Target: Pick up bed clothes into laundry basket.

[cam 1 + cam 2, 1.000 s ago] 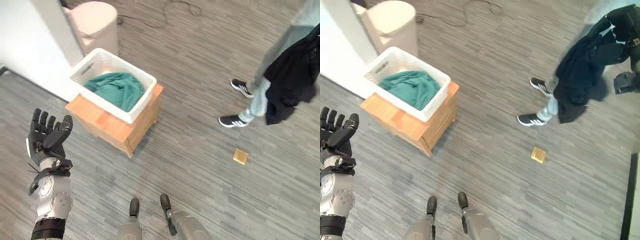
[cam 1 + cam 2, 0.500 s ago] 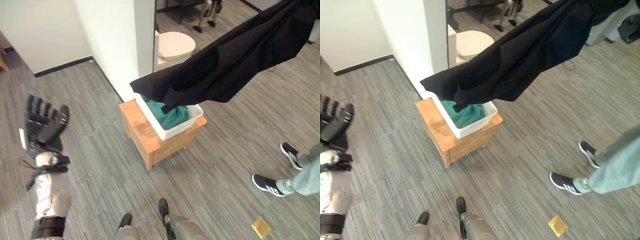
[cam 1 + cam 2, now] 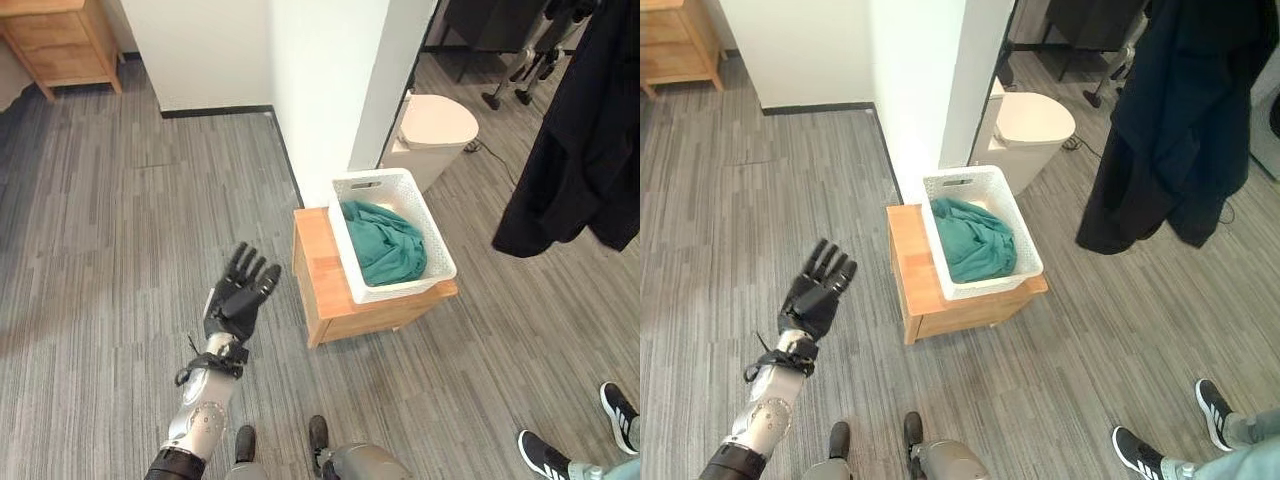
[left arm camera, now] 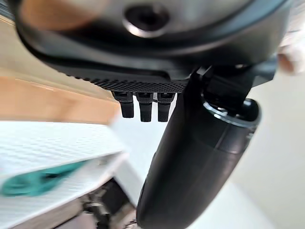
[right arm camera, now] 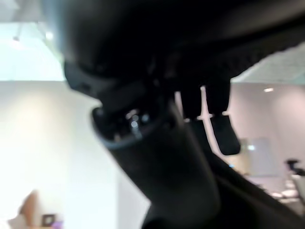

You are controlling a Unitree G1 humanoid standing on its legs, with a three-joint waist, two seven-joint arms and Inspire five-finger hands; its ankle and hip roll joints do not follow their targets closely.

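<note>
The black garment [image 3: 1175, 130] has swung off the laundry basket [image 3: 432, 236] and hangs at two o'clock. The left hand [image 3: 238, 298], fingers spread, holds nothing; the right hand [image 5: 157, 143] holds the black garment. A teal cloth [image 3: 383, 243] lies in the basket.

basket [image 3: 438, 262]: white, lattice-pattern walls, centre right of frame
cloth in basket [image 3: 385, 245]: teal green, plain
stand [image 3: 320, 290] under basket: light orange-brown wood
hanging garment [image 3: 585, 140]: black, plain, upper right of frame
left hand [image 3: 238, 297]: black, on silver-grey arm, lower centre-left
floor [image 3: 110, 230]: grey, narrow streaked plank pattern
wall [image 3: 310, 70]: white, black skirting strip at base, top centre
bin [image 3: 437, 125]: pale cream, upper right of centre
cabinet [image 3: 60, 40]: light wood, upper left corner
shoes [image 3: 540, 455]: black with white stripes, lower right corner
</note>
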